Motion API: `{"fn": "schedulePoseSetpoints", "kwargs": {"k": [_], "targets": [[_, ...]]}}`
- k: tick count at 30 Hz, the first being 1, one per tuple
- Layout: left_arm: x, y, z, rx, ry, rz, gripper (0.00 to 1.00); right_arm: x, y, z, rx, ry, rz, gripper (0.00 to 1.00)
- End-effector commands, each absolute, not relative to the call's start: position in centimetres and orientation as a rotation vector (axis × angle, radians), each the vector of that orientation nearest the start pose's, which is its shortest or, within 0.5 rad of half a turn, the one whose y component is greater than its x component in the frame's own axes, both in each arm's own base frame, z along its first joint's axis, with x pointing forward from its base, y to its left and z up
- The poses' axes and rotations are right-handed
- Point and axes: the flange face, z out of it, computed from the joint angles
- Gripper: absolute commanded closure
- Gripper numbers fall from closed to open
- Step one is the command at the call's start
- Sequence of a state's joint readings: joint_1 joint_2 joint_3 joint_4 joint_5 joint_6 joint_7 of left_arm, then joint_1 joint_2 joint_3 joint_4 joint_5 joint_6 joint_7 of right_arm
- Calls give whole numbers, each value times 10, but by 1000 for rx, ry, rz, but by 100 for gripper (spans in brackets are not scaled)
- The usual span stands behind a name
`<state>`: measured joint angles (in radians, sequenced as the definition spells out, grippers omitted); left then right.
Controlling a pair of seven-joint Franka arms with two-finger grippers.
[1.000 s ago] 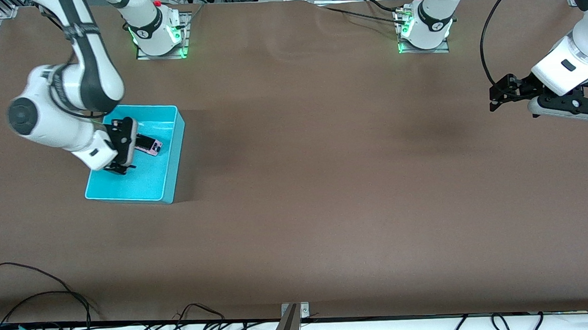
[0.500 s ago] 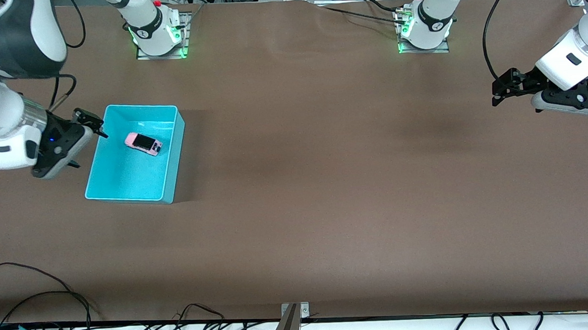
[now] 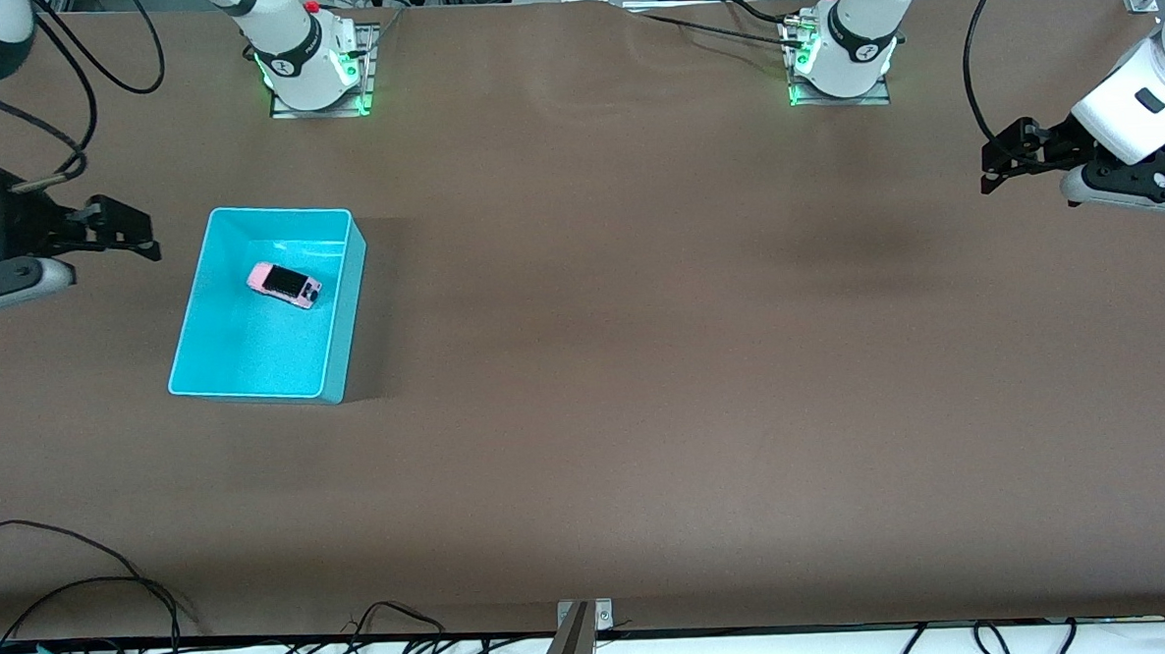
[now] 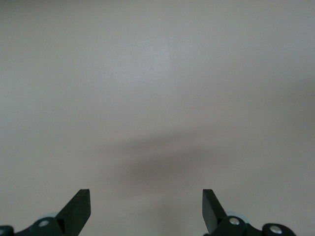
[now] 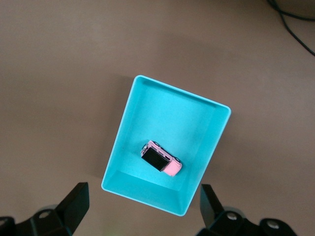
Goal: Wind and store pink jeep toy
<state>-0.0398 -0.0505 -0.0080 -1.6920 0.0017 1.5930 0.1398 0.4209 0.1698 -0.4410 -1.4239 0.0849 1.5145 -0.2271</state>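
The pink jeep toy (image 3: 286,284), pale pink with a black roof, lies inside the turquoise bin (image 3: 341,308) at the right arm's end of the table. It also shows in the right wrist view (image 5: 161,160), inside the bin (image 5: 128,132). My right gripper (image 3: 131,234) is open and empty, raised over bare table beside the bin; in its wrist view (image 5: 142,206) the fingers stand wide apart. My left gripper (image 3: 996,163) is open and empty, raised over bare table at the left arm's end; its wrist view (image 4: 146,206) shows only brown table.
The brown table (image 3: 641,315) spreads wide between the two arms. Loose black cables (image 3: 84,624) lie along the table edge nearest the front camera. The arm bases (image 3: 310,64) stand at the edge farthest from it.
My right gripper has left the bin and pulled away past the bin's side toward the table's end, leaving the jeep lying in the bin. My left gripper has drifted slightly upward.
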Motion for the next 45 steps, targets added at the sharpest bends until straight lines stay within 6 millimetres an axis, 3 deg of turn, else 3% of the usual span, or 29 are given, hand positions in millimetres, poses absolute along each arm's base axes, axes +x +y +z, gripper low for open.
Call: {"fn": "schedulePoseSetpoints", "kwargs": {"k": [1,16,28,33,39,45], "targets": [[536,-29,603,-3107,288,85,0,600,16,609,-3179,-277,104,0],[545,-32,601,-3105,295,80,0,601,16,608,-3190,-269,99,0],[545,-32,601,-3107,295,80,0,585,-13,614,-3129,-242,122,0],[545,-33,602,-3106,295,78,0,567,-16,612,-3126,-236,110,0],[545,-34,602,-3106,300,78,0,565,-23,611,-3131,-214,103,0],[545,-35,602,-3106,302,80,0,566,3,611,-3166,-45,109,0]]}}
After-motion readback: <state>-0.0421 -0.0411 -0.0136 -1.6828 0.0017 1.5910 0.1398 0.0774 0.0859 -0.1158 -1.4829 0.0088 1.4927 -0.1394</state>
